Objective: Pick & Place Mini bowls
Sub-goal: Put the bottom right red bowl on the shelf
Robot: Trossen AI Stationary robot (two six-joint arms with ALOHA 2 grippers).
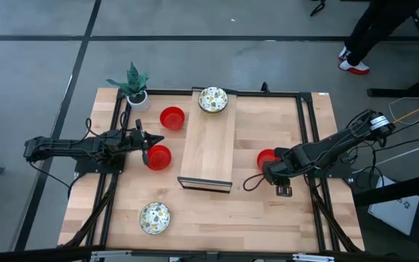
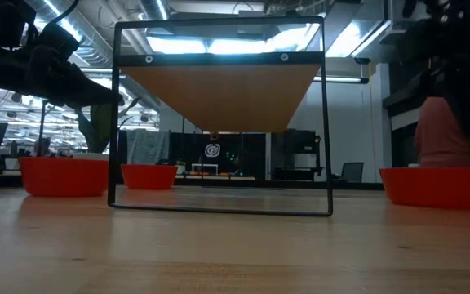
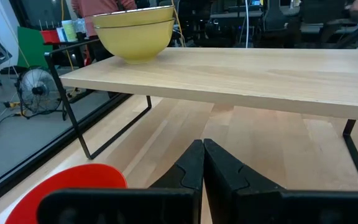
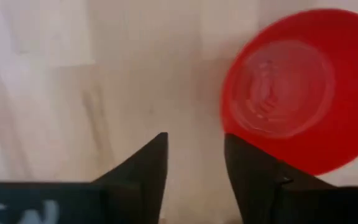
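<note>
Right claw (image 4: 194, 155) spread above red bowl (image 4: 297, 87) on table (image 1: 268, 211); left claw (image 3: 202, 163) pressed together beside another red bowl (image 1: 158, 156).

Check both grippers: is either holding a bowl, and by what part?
Nothing held. Left gripper is shut, empty, beside a red bowl. Right gripper is open over the table next to another red bowl.

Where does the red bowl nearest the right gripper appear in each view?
High view: red bowl just right of the wooden shelf.
Low view: far right.
Left wrist view: not in it.
Right wrist view: upper right, just past the open right gripper.
Shared landmark: the wooden shelf.
</note>
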